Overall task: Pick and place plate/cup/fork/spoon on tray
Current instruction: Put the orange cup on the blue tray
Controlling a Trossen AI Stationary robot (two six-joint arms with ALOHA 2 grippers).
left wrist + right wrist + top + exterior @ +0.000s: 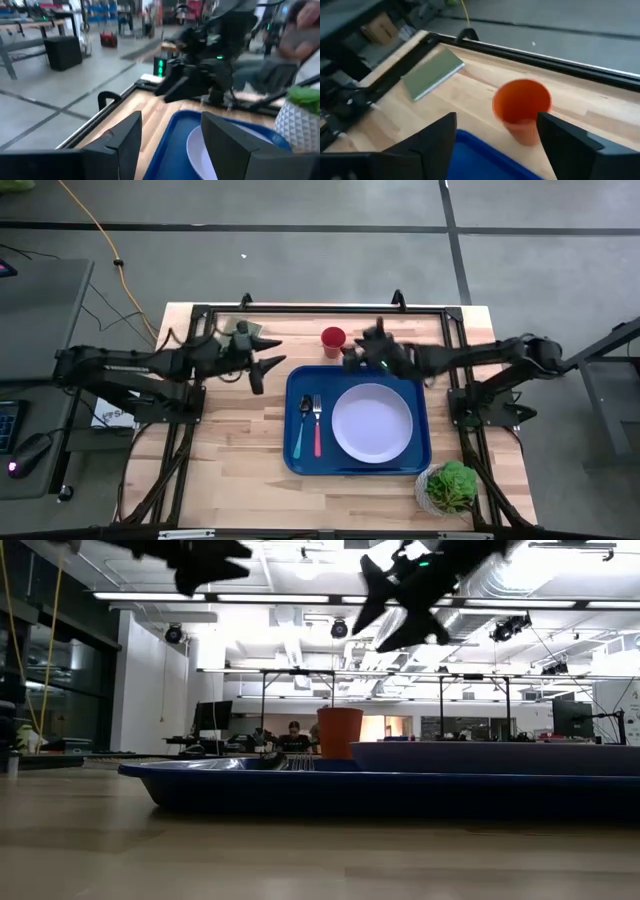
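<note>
Cup (333, 338) stands clear on bare wood just behind tray (296, 450); right gripper (352, 352) hovers beside it.

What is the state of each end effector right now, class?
Left end effector: open, holding nothing, raised left of the tray.
Right end effector: open, holding nothing, raised beside the red cup.

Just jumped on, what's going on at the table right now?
The plate, fork and spoon already lie in the blue tray. The red cup stands upright on the table just beyond the tray's far edge. The right gripper hangs open close by the cup, raised off the table, holding nothing. The left gripper is open too, left of the tray and empty.
</note>
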